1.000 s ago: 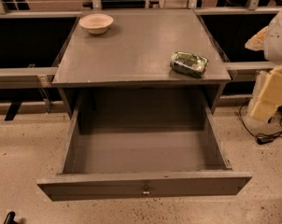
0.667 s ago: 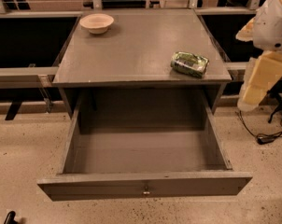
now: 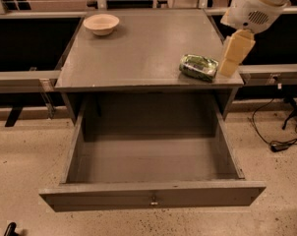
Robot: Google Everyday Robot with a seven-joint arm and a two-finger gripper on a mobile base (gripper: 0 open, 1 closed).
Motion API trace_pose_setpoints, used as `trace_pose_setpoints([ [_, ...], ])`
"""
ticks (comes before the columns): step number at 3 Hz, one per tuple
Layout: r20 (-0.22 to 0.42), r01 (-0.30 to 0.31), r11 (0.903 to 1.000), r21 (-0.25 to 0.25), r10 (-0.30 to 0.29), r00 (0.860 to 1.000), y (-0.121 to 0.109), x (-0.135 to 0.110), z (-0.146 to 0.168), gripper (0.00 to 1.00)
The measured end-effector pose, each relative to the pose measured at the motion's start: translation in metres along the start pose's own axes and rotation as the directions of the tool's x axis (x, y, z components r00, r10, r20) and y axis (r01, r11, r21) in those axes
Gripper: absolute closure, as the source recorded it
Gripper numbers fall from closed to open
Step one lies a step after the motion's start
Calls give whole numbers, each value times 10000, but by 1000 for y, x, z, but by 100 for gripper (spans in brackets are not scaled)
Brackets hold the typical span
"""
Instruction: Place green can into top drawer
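On the grey surface (image 3: 138,58), near its right front corner, the green can (image 3: 199,67) lies on its side, just beside the hand (image 3: 234,55). I cannot tell how far open the hand is. The can is probably light, smooth, easily dented and apt to roll, so grasp across its middle.

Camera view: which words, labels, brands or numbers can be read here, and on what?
None can be read.
The green can carries mottled print, but no word on it can be made out.
The claw, which hangs just right of the can, the bowl and the top drawer show no text.
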State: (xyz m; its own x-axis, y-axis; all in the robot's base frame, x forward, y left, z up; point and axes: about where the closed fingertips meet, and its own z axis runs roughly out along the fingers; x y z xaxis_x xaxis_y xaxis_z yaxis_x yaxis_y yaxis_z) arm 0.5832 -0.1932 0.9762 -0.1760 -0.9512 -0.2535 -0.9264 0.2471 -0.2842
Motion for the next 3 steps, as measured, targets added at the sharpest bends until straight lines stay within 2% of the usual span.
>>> trace_pose_setpoints([
  [1,-12,-471,9987,-200,471,9989,-30,-3,47,0],
  [2,-225,-990,9937,-532,979,9949,-47,2,88,0],
  [3,-351,-1258,9895,-717,1235,9917,-56,5,115,0],
])
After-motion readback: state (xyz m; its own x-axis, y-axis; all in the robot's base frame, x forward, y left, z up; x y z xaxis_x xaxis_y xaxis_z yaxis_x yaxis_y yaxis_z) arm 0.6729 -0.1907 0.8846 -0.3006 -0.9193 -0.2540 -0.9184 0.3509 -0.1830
